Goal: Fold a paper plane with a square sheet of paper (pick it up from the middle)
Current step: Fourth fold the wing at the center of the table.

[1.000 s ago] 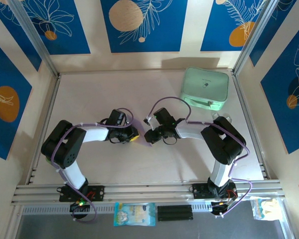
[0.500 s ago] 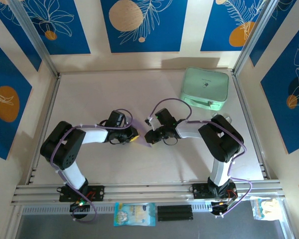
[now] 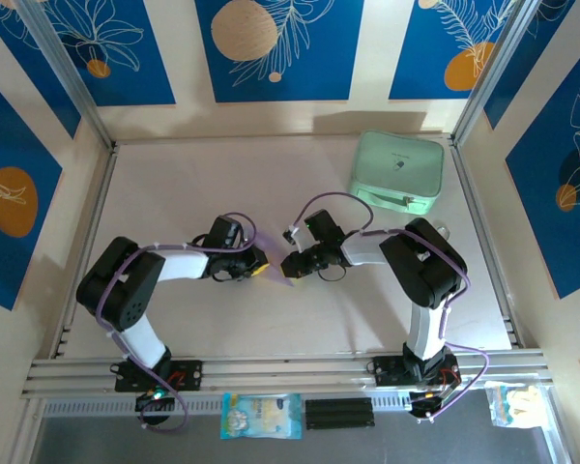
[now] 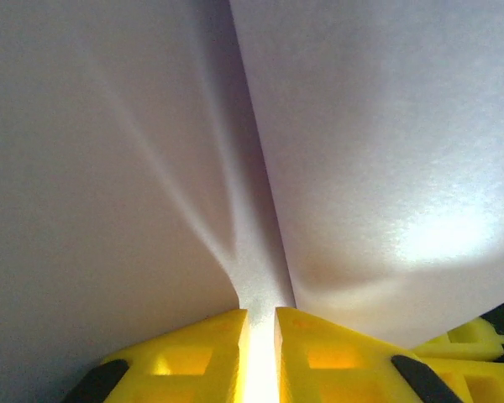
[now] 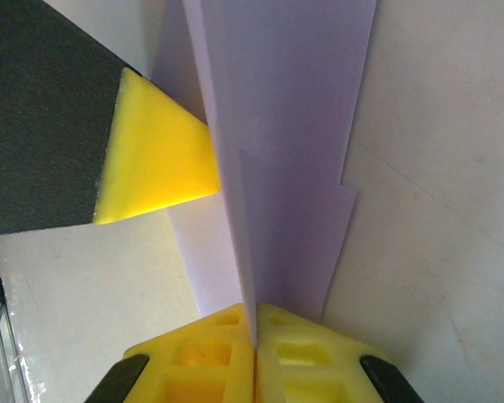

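My left tool (image 4: pixel 260 317) and right tool (image 5: pixel 254 326) have barely shifted over the last second, only the right clamped tight on the creased sheet of paper (image 5: pixel 286 109) near-left of the mint-green case (image 3: pixel 398 174), so I reckon we're mid-fold.

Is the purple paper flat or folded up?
Folded. The sheet of paper shows layered, stepped edges and a centre crease, and it is pinched between the shut jaws of the right gripper.
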